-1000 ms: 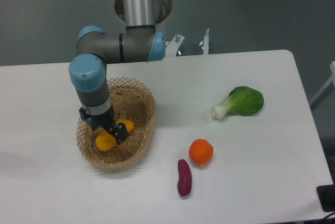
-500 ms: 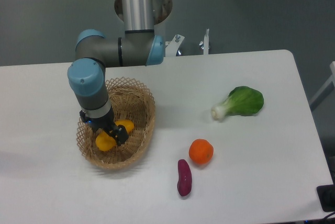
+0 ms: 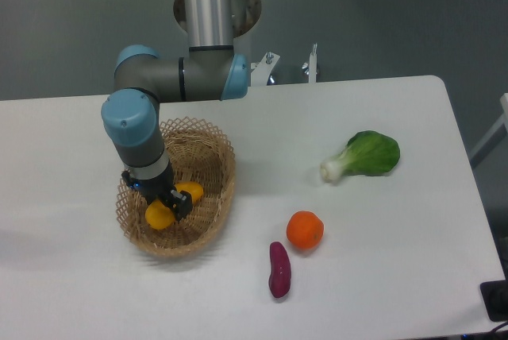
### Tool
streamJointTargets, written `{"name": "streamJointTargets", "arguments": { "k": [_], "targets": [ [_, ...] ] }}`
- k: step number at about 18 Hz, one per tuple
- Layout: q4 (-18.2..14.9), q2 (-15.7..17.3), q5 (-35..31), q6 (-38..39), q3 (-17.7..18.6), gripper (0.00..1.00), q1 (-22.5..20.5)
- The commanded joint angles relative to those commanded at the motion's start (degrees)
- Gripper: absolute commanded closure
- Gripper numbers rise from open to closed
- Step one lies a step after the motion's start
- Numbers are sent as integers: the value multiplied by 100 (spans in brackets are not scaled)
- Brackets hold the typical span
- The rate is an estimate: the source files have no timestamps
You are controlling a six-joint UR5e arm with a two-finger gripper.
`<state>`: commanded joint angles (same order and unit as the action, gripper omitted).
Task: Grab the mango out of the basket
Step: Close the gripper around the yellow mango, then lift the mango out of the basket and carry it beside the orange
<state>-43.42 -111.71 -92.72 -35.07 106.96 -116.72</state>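
Claw (image 3: 168,203) seemingly gripping one mango (image 3: 163,214), one basket (image 3: 208,221)

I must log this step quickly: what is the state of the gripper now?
Gripper: down in the oval tan wicker basket, fingers around the yellow-orange oblong mango; whether closed on it cannot be told.

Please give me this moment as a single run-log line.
phase: grasp | pincer: down in basket, straddling mango, closure unclear | mango: not lifted | table: orange, sweet potato, leafy green

Robotics lab, arm (image 3: 151,86) bolted by white table (image 3: 381,276), grey floor, toy produce
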Motion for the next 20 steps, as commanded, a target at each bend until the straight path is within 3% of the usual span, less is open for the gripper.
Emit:
{"name": "streamJointTargets", "arguments": {
  "k": [9,13,20],
  "targets": [
    [0,61,0,-18,-44,45,-9],
    [-9,254,26,-35,-114,45,-44],
    [-131,659,114,-263,-298,45,-789]
  ]
}}
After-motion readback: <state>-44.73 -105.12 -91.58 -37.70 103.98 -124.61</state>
